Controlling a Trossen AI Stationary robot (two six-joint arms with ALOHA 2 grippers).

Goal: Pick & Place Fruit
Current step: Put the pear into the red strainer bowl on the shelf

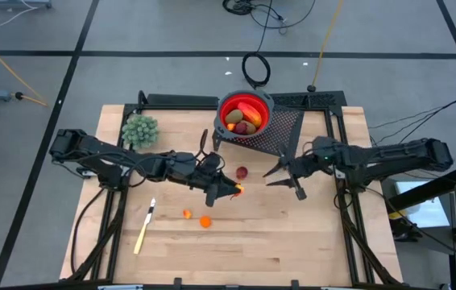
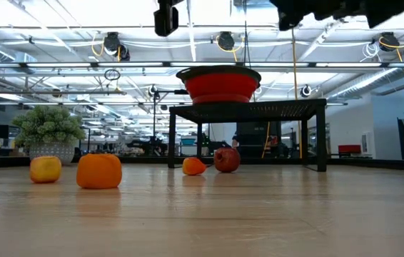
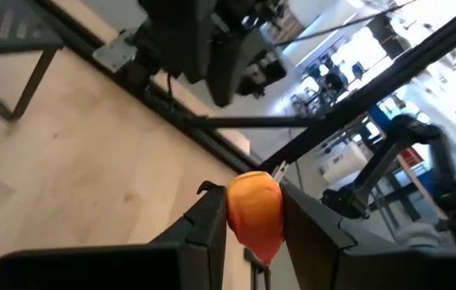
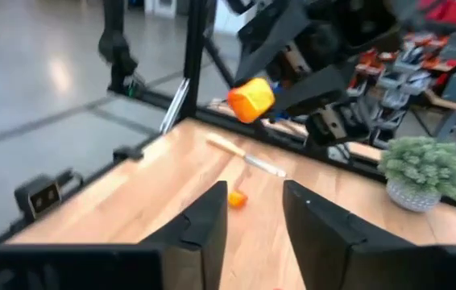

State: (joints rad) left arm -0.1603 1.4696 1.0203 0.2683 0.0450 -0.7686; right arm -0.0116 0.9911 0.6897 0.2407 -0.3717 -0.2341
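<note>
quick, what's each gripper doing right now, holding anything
Left gripper: shut on the orange fruit piece, held above the table.
Right gripper: open, holding nothing, beside the black rack.

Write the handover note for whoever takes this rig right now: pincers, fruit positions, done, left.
Left pincer: shut on a small orange fruit piece, lifted above the middle of the wooden table.
Right pincer: open and empty, above the table beside the black mesh stand.
Done: the red bowl on the stand already holds an elongated red-orange piece and brownish-green ovals.
Left: the held piece; a dark red ball near the stand; two small orange bits nearer the front edge.
Not fruit: yellow-handled knife, green bushy clump.
</note>
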